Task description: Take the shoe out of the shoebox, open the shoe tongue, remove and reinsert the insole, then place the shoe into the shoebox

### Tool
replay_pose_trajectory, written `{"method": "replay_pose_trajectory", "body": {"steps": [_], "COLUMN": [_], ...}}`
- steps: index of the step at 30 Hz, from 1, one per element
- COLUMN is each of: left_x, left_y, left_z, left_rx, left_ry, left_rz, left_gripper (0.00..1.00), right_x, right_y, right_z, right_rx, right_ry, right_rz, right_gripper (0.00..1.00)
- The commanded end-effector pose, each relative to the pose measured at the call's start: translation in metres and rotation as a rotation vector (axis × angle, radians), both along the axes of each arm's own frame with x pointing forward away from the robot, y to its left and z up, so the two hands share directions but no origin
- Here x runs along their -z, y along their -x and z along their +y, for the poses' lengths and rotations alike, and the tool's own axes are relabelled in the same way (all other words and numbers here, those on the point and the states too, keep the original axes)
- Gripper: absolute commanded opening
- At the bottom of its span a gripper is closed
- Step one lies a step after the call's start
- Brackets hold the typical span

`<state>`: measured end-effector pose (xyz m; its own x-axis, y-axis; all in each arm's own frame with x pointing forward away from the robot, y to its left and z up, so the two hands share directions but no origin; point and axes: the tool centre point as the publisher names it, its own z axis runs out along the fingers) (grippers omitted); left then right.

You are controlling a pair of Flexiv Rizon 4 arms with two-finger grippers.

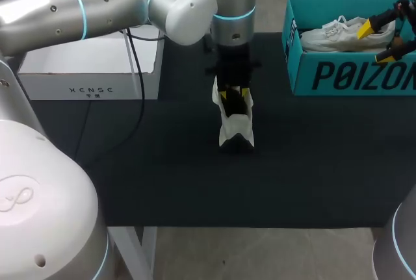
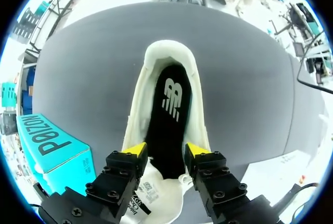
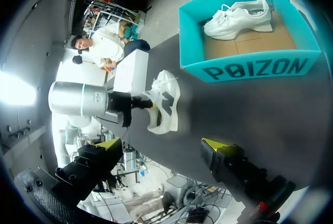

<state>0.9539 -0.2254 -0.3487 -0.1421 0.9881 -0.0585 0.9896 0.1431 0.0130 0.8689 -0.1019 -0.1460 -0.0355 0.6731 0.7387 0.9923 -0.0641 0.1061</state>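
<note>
Black mat (image 1: pixel 195 182) over the tabletop. Mid-mat, left gripper (image 2: pixel 165 154) pointing straight down, yellow tips narrowed onto the two edges of the black insole (image 2: pixel 169 109), pinching its near end. White shoe (image 1: pixel 235 124) upright, sole down, directly under that gripper, opening facing up along the fingers. Insole running from the tips down toward the padded heel collar (image 2: pixel 169 52). Tongue (image 2: pixel 156 195) laid open under the fingers (image 2: pixel 130 154), label side showing. Sole of the shoe at the mat; touching or just clear, can't tell. Left arm (image 1: pixel 97 7) crossing above a white box (image 1: pixel 91 75) at the far left. Far right: open-topped teal shoebox (image 1: pixel 351 75), second white shoe (image 1: pixel 344 33) lying on its side inside. Right gripper (image 1: pixel 375 41) at the shoebox's right end in head view, fingers spread wide, gripping nothing, well apart from the held shoe. From right wrist: shoebox and held shoe both ahead of the spread tips.
</note>
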Motion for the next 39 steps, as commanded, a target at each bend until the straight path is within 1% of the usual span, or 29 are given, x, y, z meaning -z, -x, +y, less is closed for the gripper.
{"method": "replay_pose_trajectory", "body": {"steps": [1,2,3,6,8,14,16,24,30,32,39], "left_x": [-0.002,-0.002,-0.002,-0.003,-0.003,-0.005,-0.006,-0.006,-0.005,-0.005,-0.006], "left_y": [0.003,0.003,0.003,0.004,0.005,0.008,0.01,0.015,0.016,0.016,0.016], "left_z": [0.001,0.002,0.002,0.003,0.004,0.005,0.005,0.004,0.003,0.003,0.003], "left_rx": [0.009,0.011,0.012,0.028,0.038,0.057,0.068,0.102,0.109,0.106,0.105], "left_ry": [0.001,0.001,0.001,0.018,0.015,0.023,0.027,0.012,0.013,0.012,0.018], "left_rz": [0.0,0.0,0.001,0.021,0.019,0.024,0.03,0.036,0.037,0.037,0.035], "left_gripper": [0.71,0.8,0.84,0.85,0.88,0.9,0.92,0.93,0.97,1.0,1.0], "right_x": [0.0,0.0,0.0,0.0,0.0,0.0,0.0,0.0,0.0,0.0,0.0], "right_y": [0.0,0.0,0.0,0.0,0.0,0.0,0.0,0.0,0.0,0.0,0.0], "right_z": [0.0,0.0,0.0,0.0,0.0,0.0,0.0,0.0,0.0,0.0,0.0], "right_rx": [0.0,0.0,0.0,0.0,0.0,0.0,0.0,0.0,0.0,0.0,0.0], "right_ry": [0.003,0.003,0.003,0.003,0.003,0.003,0.003,0.003,0.003,0.003,0.003], "right_rz": [0.002,0.002,0.002,0.002,0.002,0.002,0.002,0.002,0.002,0.002,0.002], "right_gripper": [1.0,1.0,1.0,1.0,1.0,1.0,1.0,1.0,1.0,1.0,1.0]}}
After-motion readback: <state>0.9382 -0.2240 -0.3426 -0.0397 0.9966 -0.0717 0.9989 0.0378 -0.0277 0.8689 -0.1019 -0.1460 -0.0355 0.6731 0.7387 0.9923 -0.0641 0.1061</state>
